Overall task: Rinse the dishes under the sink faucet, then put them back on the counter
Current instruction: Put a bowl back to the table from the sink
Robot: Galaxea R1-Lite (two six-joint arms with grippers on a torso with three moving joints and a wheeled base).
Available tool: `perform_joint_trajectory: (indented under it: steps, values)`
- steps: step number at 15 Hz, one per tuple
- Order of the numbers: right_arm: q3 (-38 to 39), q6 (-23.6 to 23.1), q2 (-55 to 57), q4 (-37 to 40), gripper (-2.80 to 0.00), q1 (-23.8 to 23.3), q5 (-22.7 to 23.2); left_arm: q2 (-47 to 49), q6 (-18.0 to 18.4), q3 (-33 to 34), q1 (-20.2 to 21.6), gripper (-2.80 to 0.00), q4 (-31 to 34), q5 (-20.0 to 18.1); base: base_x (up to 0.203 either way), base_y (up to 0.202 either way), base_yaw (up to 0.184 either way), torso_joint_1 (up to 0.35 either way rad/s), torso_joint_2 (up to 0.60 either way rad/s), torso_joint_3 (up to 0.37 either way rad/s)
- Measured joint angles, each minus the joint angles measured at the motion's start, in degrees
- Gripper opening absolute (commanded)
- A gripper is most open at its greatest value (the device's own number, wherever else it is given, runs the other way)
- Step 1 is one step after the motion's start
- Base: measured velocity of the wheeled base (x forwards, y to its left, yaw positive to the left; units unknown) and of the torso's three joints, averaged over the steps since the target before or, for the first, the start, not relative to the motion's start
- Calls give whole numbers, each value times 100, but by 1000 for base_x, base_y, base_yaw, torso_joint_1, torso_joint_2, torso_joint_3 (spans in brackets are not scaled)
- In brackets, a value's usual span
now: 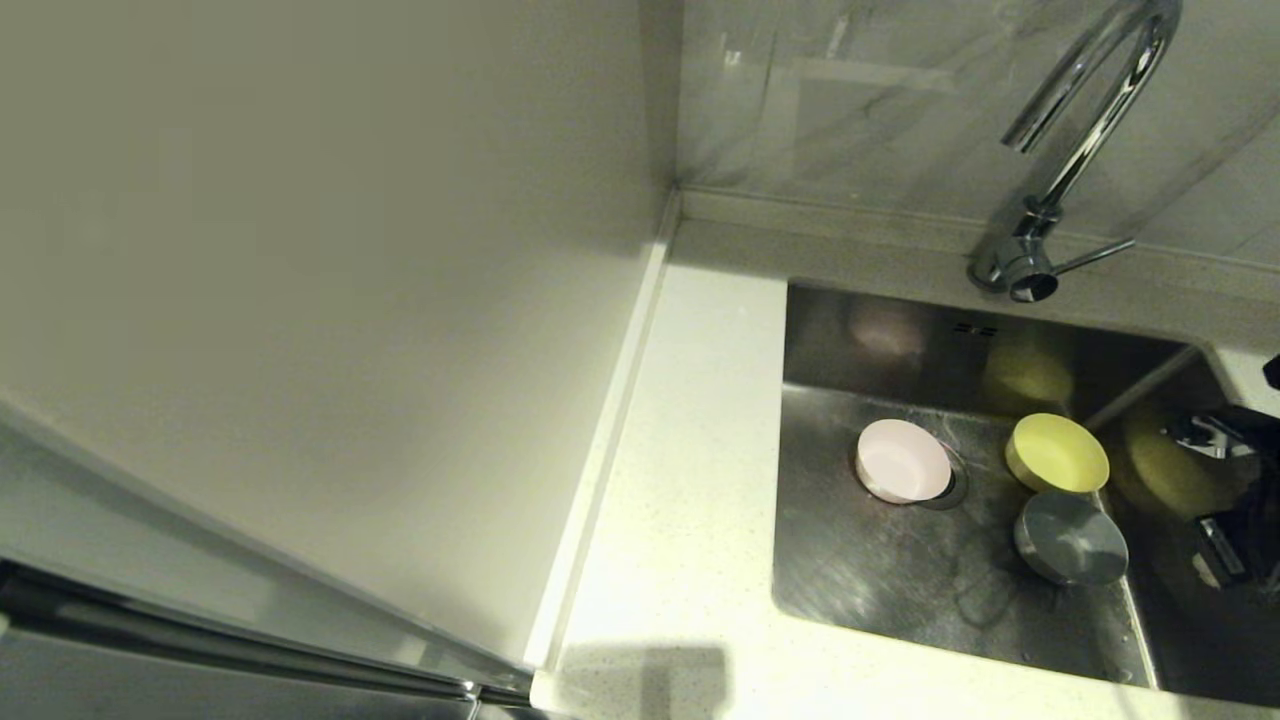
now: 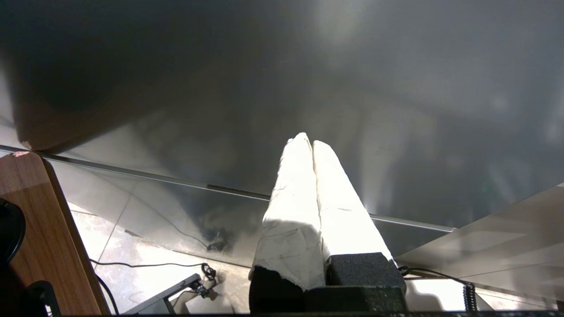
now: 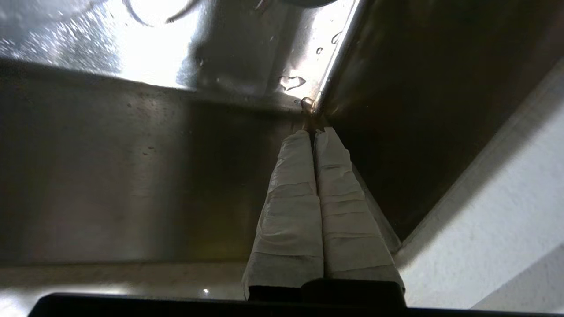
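The counter point(image 1: 690, 480) is running along the left and near sides of the sink point(image 1: 880, 580), and the faucet point(image 1: 1080, 130) is arching over the far rim with no water visibly flowing. All three dishes are sitting in the basin: the pink bowl point(image 1: 903, 460) over the drain near the middle, the yellow bowl point(image 1: 1057, 453) tilted to its right, and the grey-blue bowl point(image 1: 1071, 538) just nearer, touching or nearly touching the yellow one.

The task looks to be at its start, with nothing picked up and no bowl under the spout. The right gripper point(image 3: 313, 132) is reaching down into the near right corner of the sink, its taped fingers point(image 3: 291, 193) pressed together and holding nothing; whether the tips are touching the steel is hard to tell. In the head view only a dark part of that arm is showing at the right edge. The next move probably calls for spreading those fingers and swinging left toward the grey-blue bowl's rim.

The left gripper point(image 2: 312, 141) is parked well away from the sink, fingers closed and empty.
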Motion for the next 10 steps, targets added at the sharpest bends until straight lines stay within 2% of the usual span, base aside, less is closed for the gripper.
perform_joint_trajectory:
  steps: [2, 4, 6, 8, 10]
  values:
    - [-86, -272, 368, -107, -280, 10, 10, 0, 0, 0, 0, -280, 0, 0, 0, 0, 0, 0, 0, 0]
    - [-124, -678, 727, -586, -280, 40, 115, 0, 0, 0, 0, -280, 0, 0, 0, 0, 0, 0, 0, 0]
    - [-111, -844, 1001, -989, -280, 135, 628, 0, -3, 0, 0, -280, -2, 0, 0, 0, 0, 0, 0, 0]
    - [-180, -759, 1228, -1074, -280, 262, 1129, 0, -2, 0, 0, -280, 0, 0, 0, 0, 0, 0, 0, 0]
    - [-265, -358, 1386, -1080, -280, 371, 1447, 0, 1, 0, 0, -280, 0, -1, 0, 0, 0, 0, 0, 0]
